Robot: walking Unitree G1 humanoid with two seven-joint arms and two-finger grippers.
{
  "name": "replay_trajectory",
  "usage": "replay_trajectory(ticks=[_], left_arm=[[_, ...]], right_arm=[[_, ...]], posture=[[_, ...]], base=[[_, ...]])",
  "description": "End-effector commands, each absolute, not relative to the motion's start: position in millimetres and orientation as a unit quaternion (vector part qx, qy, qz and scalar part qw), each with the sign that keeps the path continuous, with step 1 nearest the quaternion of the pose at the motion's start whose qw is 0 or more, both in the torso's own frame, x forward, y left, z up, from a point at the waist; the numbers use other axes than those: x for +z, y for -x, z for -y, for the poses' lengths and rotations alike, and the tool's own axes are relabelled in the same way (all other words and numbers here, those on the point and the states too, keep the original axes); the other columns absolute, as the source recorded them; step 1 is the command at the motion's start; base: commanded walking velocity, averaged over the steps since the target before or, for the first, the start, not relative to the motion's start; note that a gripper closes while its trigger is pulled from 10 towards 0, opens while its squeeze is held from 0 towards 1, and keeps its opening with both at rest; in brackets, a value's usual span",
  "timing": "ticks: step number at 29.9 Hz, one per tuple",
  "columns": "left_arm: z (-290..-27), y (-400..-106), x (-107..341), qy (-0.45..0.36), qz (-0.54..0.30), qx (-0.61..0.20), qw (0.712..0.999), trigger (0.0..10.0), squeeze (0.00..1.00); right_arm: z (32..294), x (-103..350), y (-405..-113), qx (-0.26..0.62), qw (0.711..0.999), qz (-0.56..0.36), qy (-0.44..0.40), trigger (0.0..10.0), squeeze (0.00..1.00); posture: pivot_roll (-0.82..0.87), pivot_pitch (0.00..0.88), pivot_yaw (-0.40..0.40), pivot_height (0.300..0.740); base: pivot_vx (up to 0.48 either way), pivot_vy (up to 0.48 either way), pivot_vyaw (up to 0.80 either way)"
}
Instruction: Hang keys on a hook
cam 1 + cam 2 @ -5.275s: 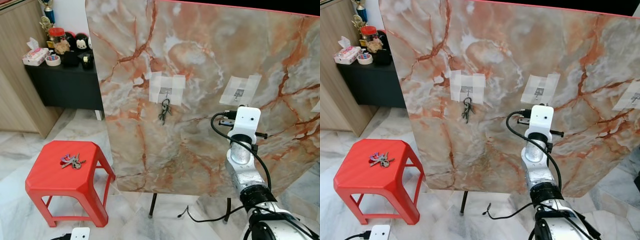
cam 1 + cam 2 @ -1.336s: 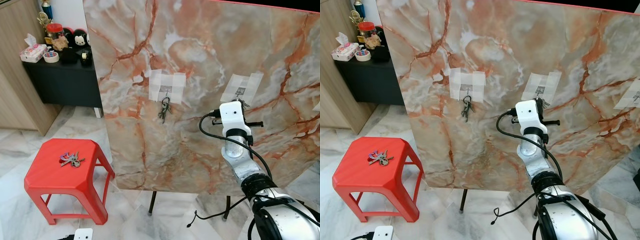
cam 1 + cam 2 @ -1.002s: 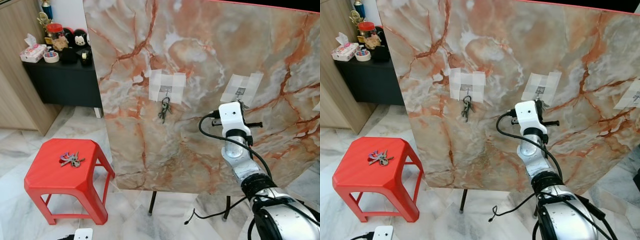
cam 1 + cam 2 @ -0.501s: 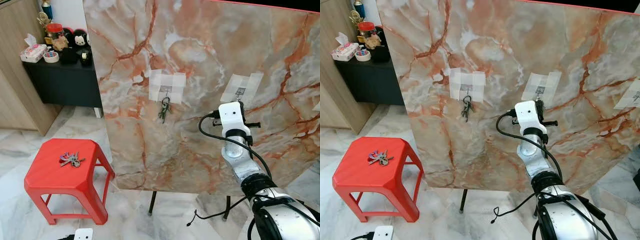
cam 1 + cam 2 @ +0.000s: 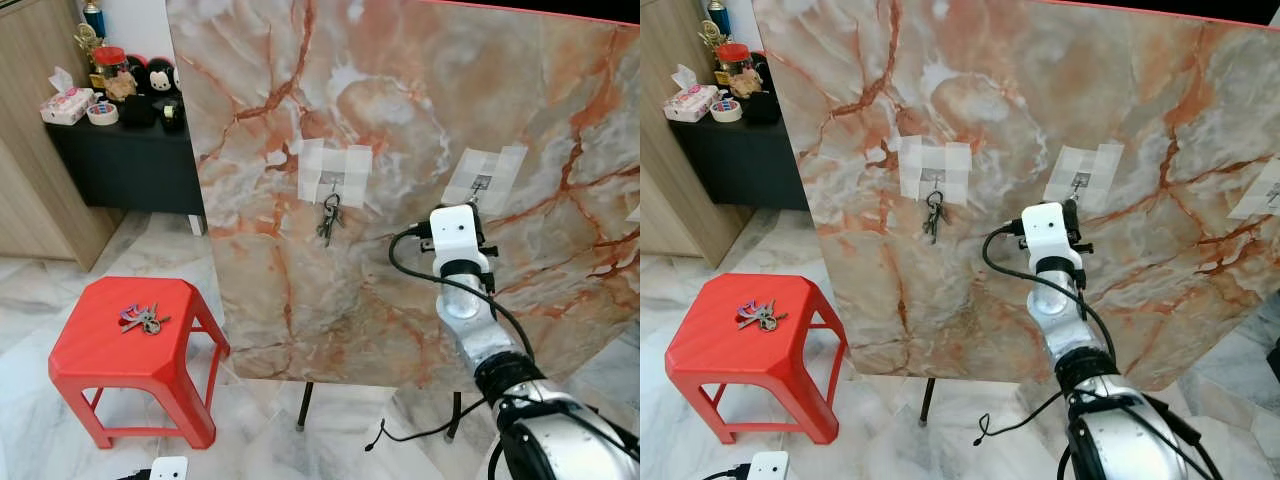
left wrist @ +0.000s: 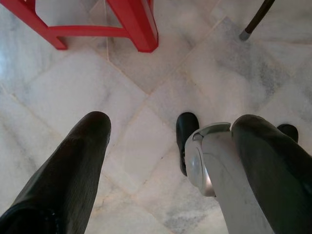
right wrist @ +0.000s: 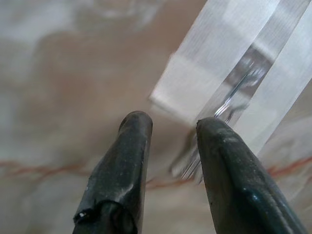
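Observation:
A marble board (image 5: 400,120) carries taped hooks. One key bunch (image 5: 329,218) hangs on the left hook. Another bunch of keys (image 5: 143,320) lies on the red stool (image 5: 100,365). My right gripper (image 7: 170,124) is raised against the board just below the right taped hook (image 5: 484,177); its white wrist block (image 5: 455,228) covers the fingers in the eye views. In the right wrist view the fingers stand slightly apart with bare board between them, and the blurred silver hook shows beside one finger. My left gripper (image 6: 173,119) hangs open over the floor.
A black cabinet (image 5: 130,160) with clutter and a wooden cupboard (image 5: 30,180) stand at the far left. The board rests on thin black legs (image 5: 303,410), with a cable trailing on the marble floor. My foot (image 6: 187,146) shows below the left gripper.
My right wrist has slid a little to the left along the board and stays just under the right hook. The stool, its keys and the hung bunch have not moved.

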State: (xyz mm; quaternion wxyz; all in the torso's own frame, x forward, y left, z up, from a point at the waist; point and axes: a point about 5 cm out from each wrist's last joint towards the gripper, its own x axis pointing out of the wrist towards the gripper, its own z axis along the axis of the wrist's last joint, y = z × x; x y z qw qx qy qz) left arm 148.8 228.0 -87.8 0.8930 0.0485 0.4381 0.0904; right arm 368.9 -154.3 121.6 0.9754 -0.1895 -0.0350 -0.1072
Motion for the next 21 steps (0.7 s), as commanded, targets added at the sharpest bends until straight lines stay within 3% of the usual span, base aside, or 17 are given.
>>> replay_trajectory(ticks=[1,8,13,21], left_arm=[[-225.4,-144.8,-90.2,-0.053,-0.447,0.086,0.889,10.0,0.00],[-226.4,-144.2,-90.2,-0.053,-0.447,0.087,0.888,10.0,0.00],[-228.4,-144.3,-89.9,-0.057,-0.449,0.086,0.888,10.0,0.00],[-227.5,-146.7,-89.5,-0.062,-0.451,0.079,0.887,10.0,0.00]], right_arm=[[159.6,109.4,-362.0,-0.114,0.981,0.010,0.158,10.0,0.00],[171.4,49.0,-323.8,-0.116,0.983,-0.101,0.098,10.0,0.00],[182.2,-9.5,-278.0,-0.127,0.964,-0.229,0.049,10.0,0.00],[175.0,-54.5,-231.1,-0.099,0.930,-0.352,0.031,10.0,0.00]], posture=[[0.07,0.045,-0.112,0.740],[0.06,0.040,-0.114,0.740],[0.05,0.032,-0.102,0.740],[0.04,0.008,-0.081,0.740]], base=[[0.000,0.000,0.00],[0.000,0.000,0.00],[0.000,0.000,0.00],[0.000,0.000,0.00]])
